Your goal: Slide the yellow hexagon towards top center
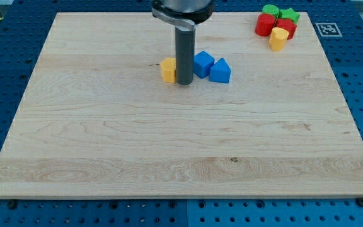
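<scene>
The yellow hexagon (pixel 167 69) lies on the wooden board (pixel 169 145), a little left of centre in the upper part. My tip (pixel 184 82) stands right against the hexagon's right side, between it and a blue cube-like block (pixel 203 64). A blue triangular block (pixel 220 71) lies just right of that blue block. The rod hides part of the hexagon's right edge.
At the view's top right corner of the board sits a cluster: a green round block (pixel 270 10), a green star (pixel 289 14), two red blocks (pixel 265 25) (pixel 287 28) and a yellow block (pixel 278 38). A marker tag (pixel 328 28) lies off the board's right edge.
</scene>
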Robot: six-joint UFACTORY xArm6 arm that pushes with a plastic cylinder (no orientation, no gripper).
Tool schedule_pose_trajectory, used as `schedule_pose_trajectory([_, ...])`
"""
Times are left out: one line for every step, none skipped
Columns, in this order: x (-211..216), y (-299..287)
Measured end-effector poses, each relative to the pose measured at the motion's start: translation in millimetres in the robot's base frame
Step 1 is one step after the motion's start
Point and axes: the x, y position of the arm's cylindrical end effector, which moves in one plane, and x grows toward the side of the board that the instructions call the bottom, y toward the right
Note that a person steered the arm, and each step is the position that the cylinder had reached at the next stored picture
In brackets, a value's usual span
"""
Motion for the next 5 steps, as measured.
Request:
schedule_pose_trajectory([3,-30])
schedule_pose_trajectory([5,-42])
schedule_pose_trajectory([-19,-49])
schedule_pose_trajectory([-33,-47])
schedule_pose_trajectory([-33,-47])
